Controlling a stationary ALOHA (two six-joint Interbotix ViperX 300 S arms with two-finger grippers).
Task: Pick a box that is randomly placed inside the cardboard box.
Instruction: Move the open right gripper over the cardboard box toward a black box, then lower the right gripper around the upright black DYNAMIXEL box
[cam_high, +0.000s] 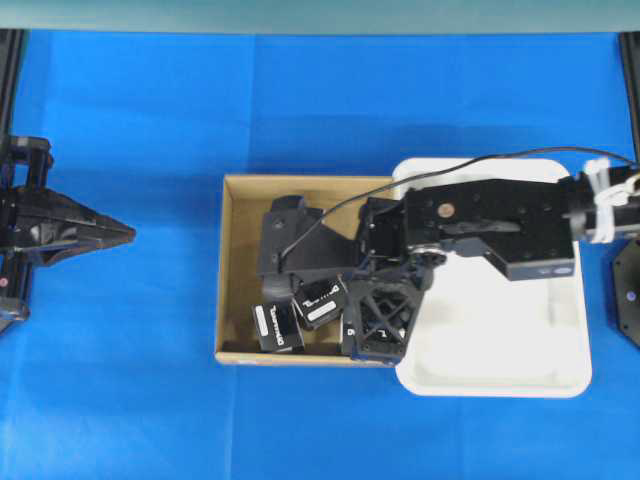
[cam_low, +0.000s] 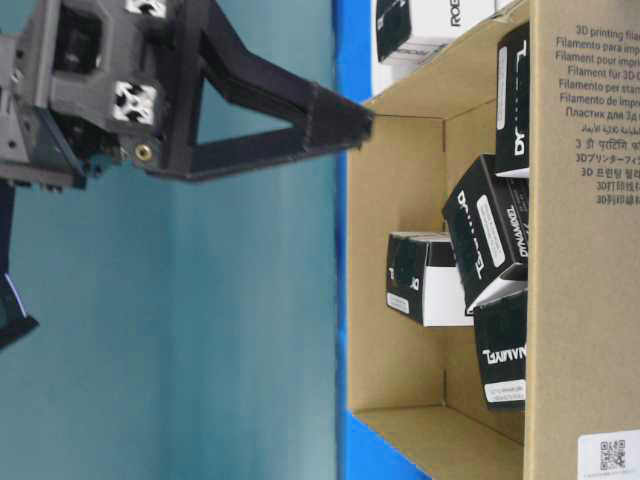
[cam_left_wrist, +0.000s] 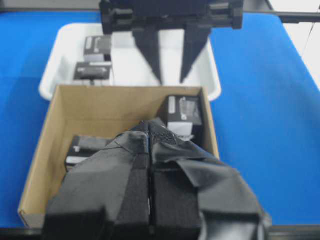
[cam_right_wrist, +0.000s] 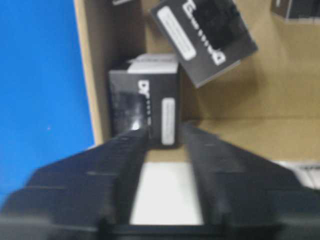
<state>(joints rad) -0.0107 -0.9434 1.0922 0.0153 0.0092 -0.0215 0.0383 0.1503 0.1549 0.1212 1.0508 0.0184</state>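
The brown cardboard box (cam_high: 232, 270) holds several small black boxes. One box (cam_right_wrist: 145, 102) stands in the corner by the tray-side wall, also seen in the left wrist view (cam_left_wrist: 182, 116). My right gripper (cam_right_wrist: 165, 131) is open, over the tray rim, with its tips just short of that box and nothing between them; it hangs over that corner (cam_high: 383, 322). Two more boxes (cam_high: 280, 326) (cam_high: 322, 301) lie mid-box. My left gripper (cam_left_wrist: 150, 125) is shut and empty, well left of the cardboard box (cam_high: 125, 233).
A white tray (cam_high: 500, 375) adjoins the cardboard box on the right, under my right arm; it holds two black boxes (cam_left_wrist: 97, 46) (cam_left_wrist: 92, 71). Blue cloth (cam_high: 150, 400) covers the table all round.
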